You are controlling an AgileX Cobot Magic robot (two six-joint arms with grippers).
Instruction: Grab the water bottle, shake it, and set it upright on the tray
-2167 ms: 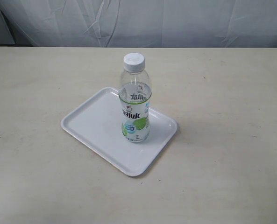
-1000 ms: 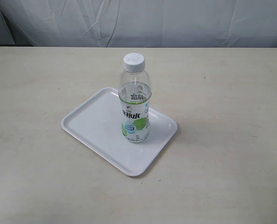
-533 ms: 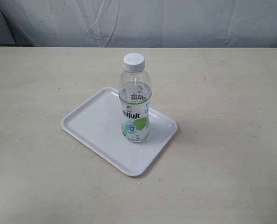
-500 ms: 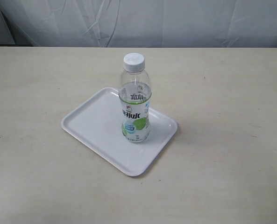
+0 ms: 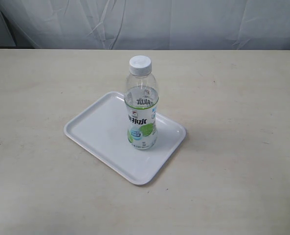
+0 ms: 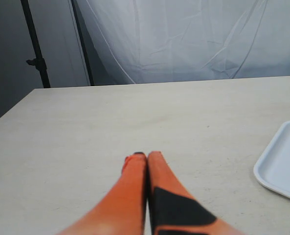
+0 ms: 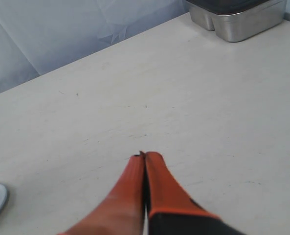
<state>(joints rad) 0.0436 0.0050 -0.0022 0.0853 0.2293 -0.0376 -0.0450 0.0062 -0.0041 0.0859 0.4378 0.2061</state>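
The left gripper (image 6: 145, 155) has its orange fingers pressed together, holding nothing. It sits well above the table (image 5: 233, 98) and points along its surface, with an edge of the tray (image 5: 93, 129) off to one side. The right gripper (image 7: 144, 156) is closed in the same way and grips nothing, held well above the tabletop with a metal container (image 7: 237, 17) well beyond its tips. The water bottle (image 5: 142, 105) stands upright with its cap on, on the right-hand part of the tray, well apart from both grippers.
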